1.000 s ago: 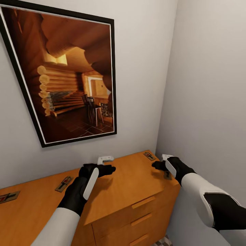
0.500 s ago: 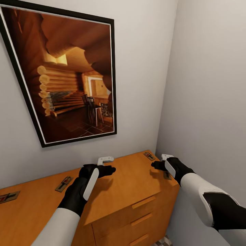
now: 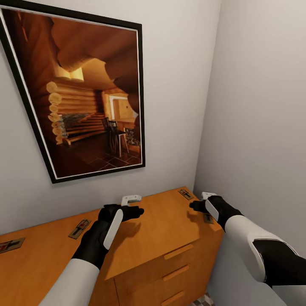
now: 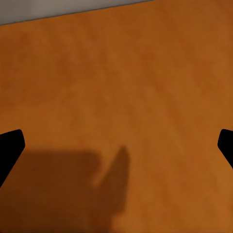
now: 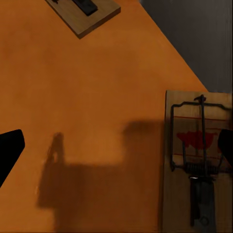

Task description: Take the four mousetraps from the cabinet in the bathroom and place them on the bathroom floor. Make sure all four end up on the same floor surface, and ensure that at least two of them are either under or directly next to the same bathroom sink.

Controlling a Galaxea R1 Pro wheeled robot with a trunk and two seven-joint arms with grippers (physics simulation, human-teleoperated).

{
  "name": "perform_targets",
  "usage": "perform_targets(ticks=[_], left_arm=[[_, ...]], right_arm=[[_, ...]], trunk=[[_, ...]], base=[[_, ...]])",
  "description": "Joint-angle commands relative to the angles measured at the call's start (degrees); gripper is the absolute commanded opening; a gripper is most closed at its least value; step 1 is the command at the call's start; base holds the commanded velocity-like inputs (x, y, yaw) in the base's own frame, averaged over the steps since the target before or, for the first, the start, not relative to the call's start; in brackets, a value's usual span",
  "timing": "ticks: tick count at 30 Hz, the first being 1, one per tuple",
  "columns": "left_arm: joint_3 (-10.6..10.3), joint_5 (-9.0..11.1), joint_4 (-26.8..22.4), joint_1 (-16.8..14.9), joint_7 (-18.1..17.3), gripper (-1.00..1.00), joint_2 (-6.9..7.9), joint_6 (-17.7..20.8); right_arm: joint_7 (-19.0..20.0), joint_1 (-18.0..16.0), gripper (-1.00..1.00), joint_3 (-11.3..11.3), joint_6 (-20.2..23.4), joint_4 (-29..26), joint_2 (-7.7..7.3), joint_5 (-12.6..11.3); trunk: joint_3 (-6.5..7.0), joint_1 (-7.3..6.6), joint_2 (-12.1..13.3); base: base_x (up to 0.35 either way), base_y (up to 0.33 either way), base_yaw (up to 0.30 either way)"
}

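The orange-brown cabinet (image 3: 161, 229) stands against the wall with four mousetraps on its top. One mousetrap (image 3: 185, 194) lies at the far right corner. Another mousetrap (image 3: 208, 218) lies at the right edge, partly under my right hand. Two more mousetraps (image 3: 79, 228) (image 3: 9, 245) lie to the left. My right gripper (image 3: 199, 201) hovers open just above the top. In the right wrist view the edge mousetrap (image 5: 196, 165) sits beneath one fingertip (image 5: 226, 145), with the corner mousetrap (image 5: 85, 12) beyond. My left gripper (image 3: 135, 205) hangs open over bare cabinet top (image 4: 116, 73).
A large framed picture (image 3: 85, 93) of a log interior hangs on the wall above the cabinet. A grey side wall (image 3: 255, 127) closes in on the right, close to my right arm. A sliver of cube-patterned floor (image 3: 203, 300) shows below the drawers (image 3: 176, 272).
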Motion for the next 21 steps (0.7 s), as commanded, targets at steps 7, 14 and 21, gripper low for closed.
perform_targets(ticks=[7, 14, 21], left_arm=[[-0.06, 0.59, -0.03, -0.05, 0.54, 1.0, 0.0, 0.2], [-0.07, 0.59, 0.0, -0.04, 0.54, 1.0, 0.0, 0.19], [-0.09, 0.56, 0.03, -0.04, 0.54, 1.0, 0.0, 0.17]], right_arm=[[-2.55, -0.03, 1.0, 0.07, 0.28, -0.09, -0.19, -0.77], [-6.01, -0.03, 1.0, 0.07, 0.28, -0.07, -0.22, -0.85], [-6.23, -0.03, 1.0, 0.0, 0.28, -0.06, -0.26, -0.89]], trunk=[[-0.09, 0.01, -0.07], [-0.09, 0.01, -0.07], [-0.09, 0.01, -0.07]], base=[[0.0, 0.0, 0.0], [0.0, 0.0, 0.0], [0.0, 0.0, 0.0]])
